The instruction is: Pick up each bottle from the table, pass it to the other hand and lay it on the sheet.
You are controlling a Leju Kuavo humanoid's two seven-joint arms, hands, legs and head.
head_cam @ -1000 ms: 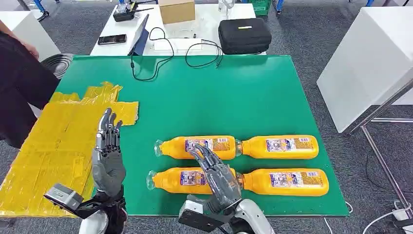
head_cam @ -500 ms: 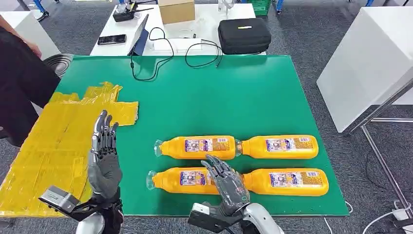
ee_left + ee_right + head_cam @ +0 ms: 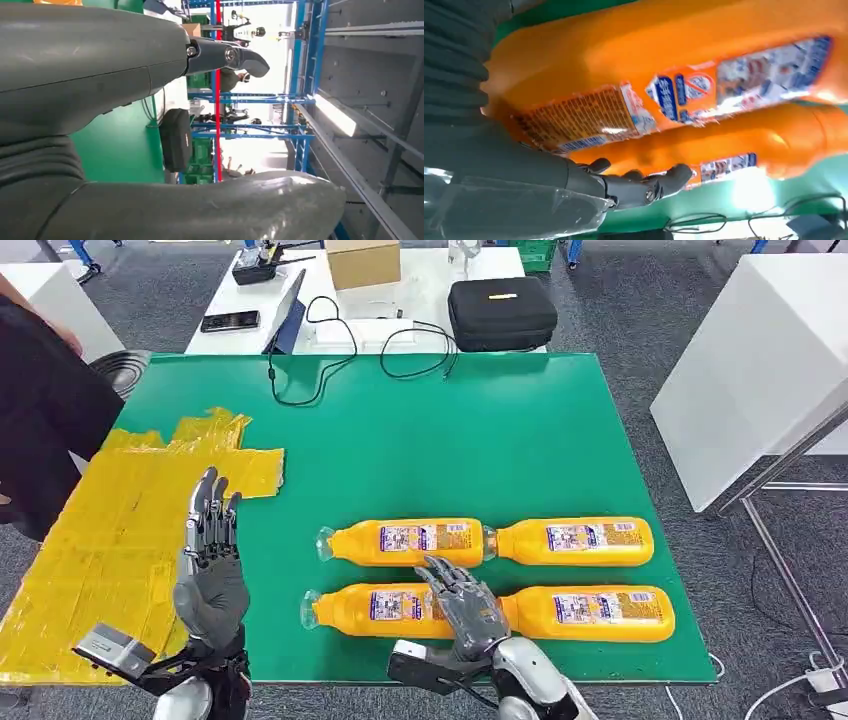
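Several orange bottles lie on their sides on the green table point(image 3: 450, 440), in two rows of two. My right hand point(image 3: 465, 607) hovers low over the label end of the near-left bottle point(image 3: 365, 608), fingers spread and not closed round it. In the right wrist view that bottle point(image 3: 664, 65) lies close under the palm, with the far-left bottle point(image 3: 734, 140) beyond my fingers point(image 3: 639, 185). The far-left bottle point(image 3: 405, 541), far-right bottle point(image 3: 575, 540) and near-right bottle point(image 3: 590, 612) lie untouched. My left hand point(image 3: 210, 560) stands upright and empty beside the yellow sheet point(image 3: 110, 530).
A person in dark clothes point(image 3: 40, 410) stands at the sheet's left side. Behind the green table are a black case point(image 3: 500, 310), a looping cable point(image 3: 330, 350), a cardboard box point(image 3: 362, 260) and a phone point(image 3: 229, 320). A white table point(image 3: 750, 370) stands at the right.
My right hand has drawn back toward the table's near edge and lowered over the near-left bottle. My left hand has shifted slightly left. The bottles have not moved.
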